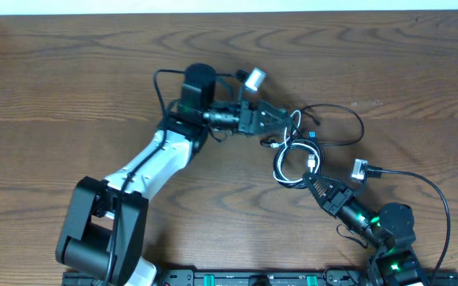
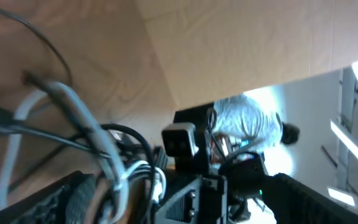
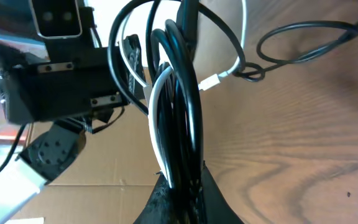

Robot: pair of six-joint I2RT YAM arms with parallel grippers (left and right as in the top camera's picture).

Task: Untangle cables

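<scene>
Tangled cables (image 1: 293,163) on a wooden table (image 1: 70,79), worked from two sides.

The black cords and one white one are held coiled in the air just right of the table's centre. At five o'clock of the coil, the right gripper (image 1: 315,184) has its jaws pressed together on several strands, probably to anchor the bundle. The left gripper (image 1: 283,119) sits at eleven o'clock against the coil, and its jaws are spread. A black loop (image 1: 361,125) trails toward two o'clock.
</scene>
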